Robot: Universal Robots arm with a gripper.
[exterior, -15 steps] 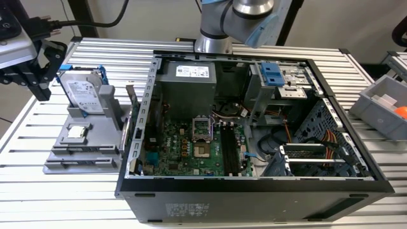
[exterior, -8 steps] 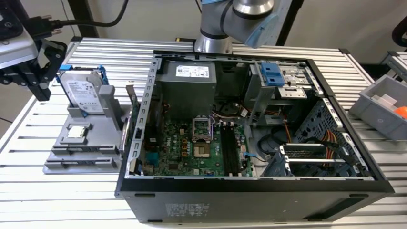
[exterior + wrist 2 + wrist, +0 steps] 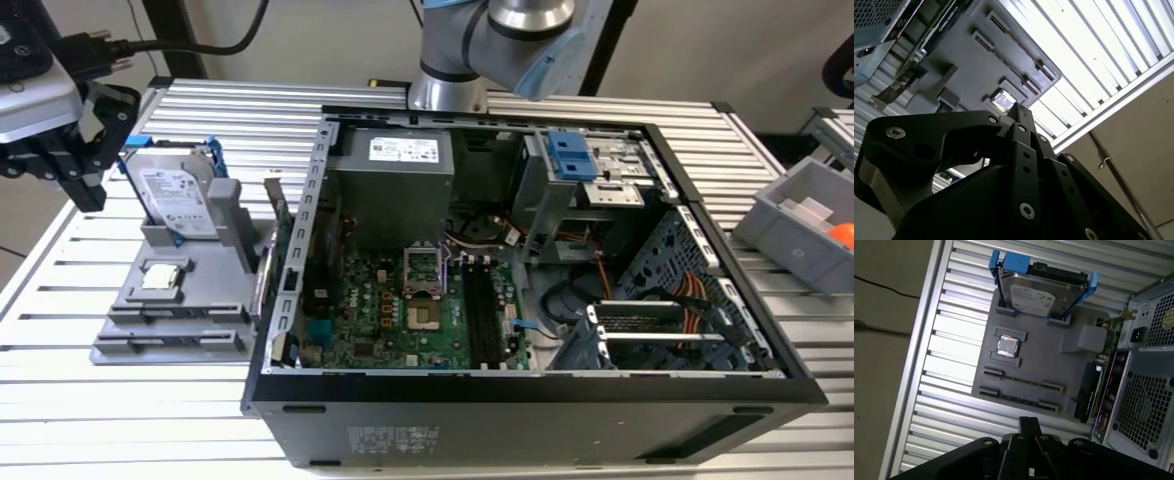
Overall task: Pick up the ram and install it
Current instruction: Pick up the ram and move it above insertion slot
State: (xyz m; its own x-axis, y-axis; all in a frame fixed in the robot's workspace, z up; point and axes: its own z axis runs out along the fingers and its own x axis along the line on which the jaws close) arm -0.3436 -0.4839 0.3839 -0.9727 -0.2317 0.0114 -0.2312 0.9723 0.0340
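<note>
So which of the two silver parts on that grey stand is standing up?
The big hard drive in its blue frame stands on edge; the small square chip lies flat in its recess.

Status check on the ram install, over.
Gripper shut, empty, near the gray holder. Ram in holder slot, not picked. Hard drive and chip share the holder, apart from the ram.

Your silver-grey tubular arm [image 3: 447, 60] wears a pale blue joint cap [image 3: 561, 60] at its three o'clock; your matte black gripper [image 3: 1021, 113] is dotted with round silver screws [image 3: 895, 132].
</note>
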